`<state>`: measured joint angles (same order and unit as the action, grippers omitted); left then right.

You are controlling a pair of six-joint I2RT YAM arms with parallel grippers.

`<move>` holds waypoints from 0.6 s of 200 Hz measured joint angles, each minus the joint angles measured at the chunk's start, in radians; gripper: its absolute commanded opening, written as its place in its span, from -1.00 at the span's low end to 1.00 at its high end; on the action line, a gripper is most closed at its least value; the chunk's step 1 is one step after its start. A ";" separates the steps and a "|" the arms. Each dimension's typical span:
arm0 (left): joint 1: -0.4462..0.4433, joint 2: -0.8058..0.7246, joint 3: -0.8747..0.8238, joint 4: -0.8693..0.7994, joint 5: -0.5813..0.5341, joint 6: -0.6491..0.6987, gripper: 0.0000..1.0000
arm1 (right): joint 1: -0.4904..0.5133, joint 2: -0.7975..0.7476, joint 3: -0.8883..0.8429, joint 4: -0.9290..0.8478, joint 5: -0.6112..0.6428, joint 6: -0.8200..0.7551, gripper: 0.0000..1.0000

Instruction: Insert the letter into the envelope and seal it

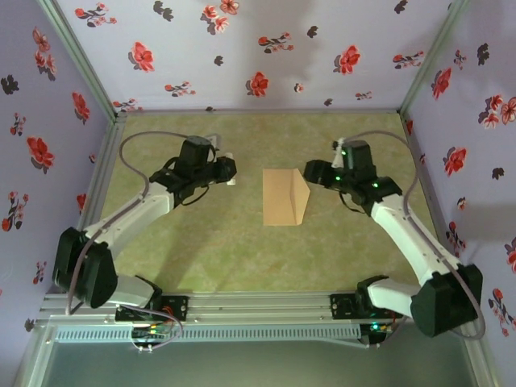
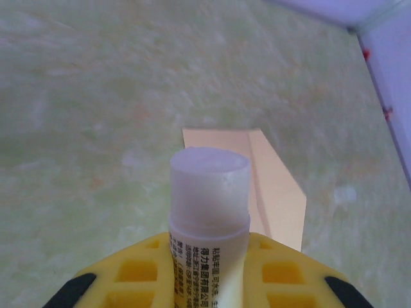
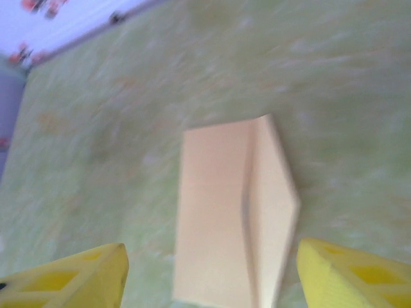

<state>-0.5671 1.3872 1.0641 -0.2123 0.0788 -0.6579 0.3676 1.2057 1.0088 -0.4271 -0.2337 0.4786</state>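
The tan envelope (image 1: 282, 197) lies flat in the middle of the green table, its triangular flap (image 1: 303, 193) open toward the right. My left gripper (image 1: 229, 172) hovers left of it, shut on a white glue stick (image 2: 209, 192) that sits crosswise in its grip. My right gripper (image 1: 311, 174) is at the flap's right tip. In the right wrist view its yellow fingers (image 3: 83, 276) stand wide open either side of the envelope (image 3: 215, 212), holding nothing. The blue-bordered letter is out of sight.
Floral walls (image 1: 258, 48) enclose the green mat (image 1: 226, 250) on three sides. A metal rail (image 1: 258, 310) with both arm bases runs along the near edge. Open mat lies in front of the envelope.
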 measured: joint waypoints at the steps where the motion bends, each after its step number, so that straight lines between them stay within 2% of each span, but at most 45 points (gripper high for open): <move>1: -0.001 -0.002 -0.001 0.001 -0.004 -0.004 -1.00 | 0.003 0.003 0.003 -0.001 -0.003 0.000 0.39; 27: -0.038 -0.050 -0.018 0.031 -0.089 -0.124 -1.00 | 0.138 0.109 0.100 -0.016 -0.085 -0.027 0.37; 60: -0.059 -0.055 -0.020 0.069 -0.097 -0.209 -1.00 | 0.270 0.225 0.195 -0.021 -0.127 -0.061 0.31; 84: -0.062 -0.063 -0.039 0.107 -0.085 -0.237 -1.00 | 0.321 0.278 0.241 -0.020 -0.137 -0.076 0.28; 120: -0.063 -0.080 -0.069 0.131 -0.067 -0.257 -1.00 | 0.345 0.320 0.287 -0.016 -0.137 -0.079 0.25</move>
<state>-0.6296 1.3075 0.9951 -0.0814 0.0116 -0.9146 0.7124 1.5261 1.2961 -0.4435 -0.3710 0.3996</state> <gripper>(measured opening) 0.202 0.631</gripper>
